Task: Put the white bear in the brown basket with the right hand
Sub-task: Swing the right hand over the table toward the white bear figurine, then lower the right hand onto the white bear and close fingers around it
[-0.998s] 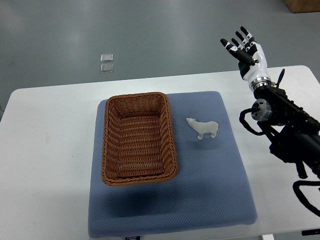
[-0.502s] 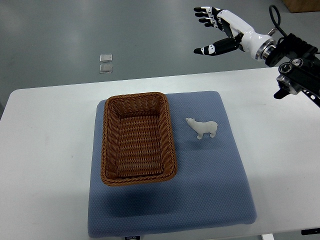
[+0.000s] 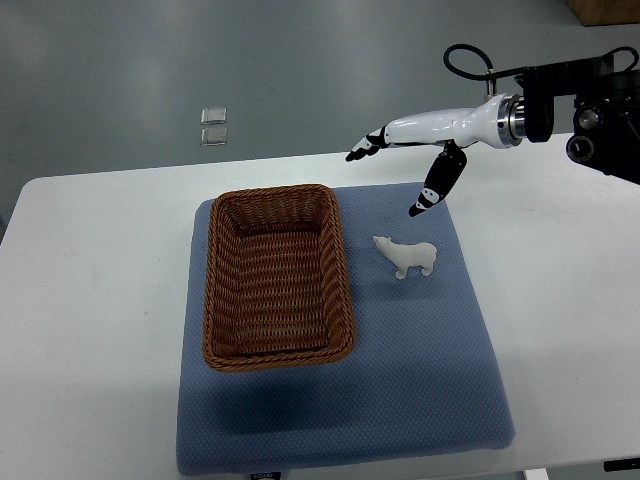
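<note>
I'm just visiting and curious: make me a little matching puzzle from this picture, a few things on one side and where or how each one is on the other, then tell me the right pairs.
Things:
1. bear
2. basket
3. right hand
4. mat

Descriptions:
A. brown wicker, nothing inside
B. blue, spread over the white table
C. white, standing just right of the basket
D. open, fingers spread, above the mat's far edge

Pairs: 1-C, 2-A, 3-D, 4-B

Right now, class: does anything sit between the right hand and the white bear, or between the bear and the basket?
Nothing visible. The right hand hovers open above the white bear; only bare blue mat separates bear and brown basket.
</note>
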`<action>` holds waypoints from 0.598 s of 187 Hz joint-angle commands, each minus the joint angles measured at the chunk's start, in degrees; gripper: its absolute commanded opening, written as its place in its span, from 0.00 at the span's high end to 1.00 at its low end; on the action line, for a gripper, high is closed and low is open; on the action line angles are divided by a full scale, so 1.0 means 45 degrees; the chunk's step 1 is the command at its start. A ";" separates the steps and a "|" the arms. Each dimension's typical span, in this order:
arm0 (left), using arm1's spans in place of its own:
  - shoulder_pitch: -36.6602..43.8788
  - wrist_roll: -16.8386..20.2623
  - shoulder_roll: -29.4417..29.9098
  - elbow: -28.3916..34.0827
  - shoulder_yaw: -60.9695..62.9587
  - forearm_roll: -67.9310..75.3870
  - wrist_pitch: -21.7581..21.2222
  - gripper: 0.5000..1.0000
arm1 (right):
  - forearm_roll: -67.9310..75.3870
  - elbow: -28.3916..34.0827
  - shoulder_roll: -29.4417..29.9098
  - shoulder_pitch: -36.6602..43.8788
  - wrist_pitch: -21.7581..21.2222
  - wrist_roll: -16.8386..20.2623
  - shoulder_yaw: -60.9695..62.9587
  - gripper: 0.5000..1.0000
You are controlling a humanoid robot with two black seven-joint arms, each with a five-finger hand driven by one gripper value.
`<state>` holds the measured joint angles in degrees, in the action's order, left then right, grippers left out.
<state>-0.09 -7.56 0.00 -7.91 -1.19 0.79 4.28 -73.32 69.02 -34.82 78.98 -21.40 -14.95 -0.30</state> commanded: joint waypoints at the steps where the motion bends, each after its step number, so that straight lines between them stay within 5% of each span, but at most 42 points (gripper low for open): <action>1: 0.0000 0.0001 0.0000 0.0000 0.0010 0.0001 0.0007 0.00 | -0.0522 0.0034 0.0139 0.0125 -0.0226 0.0002 -0.0030 0.17; 112: 0.0000 0.0001 0.0000 0.0000 -0.0009 0.0001 0.0007 0.00 | -0.0522 -0.0689 0.0589 -0.2883 0.1415 0.0041 0.0009 0.22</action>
<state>-0.08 -7.56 0.00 -7.91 -1.15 0.79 4.29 -76.13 66.95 -32.80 67.67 -16.36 -14.76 -0.35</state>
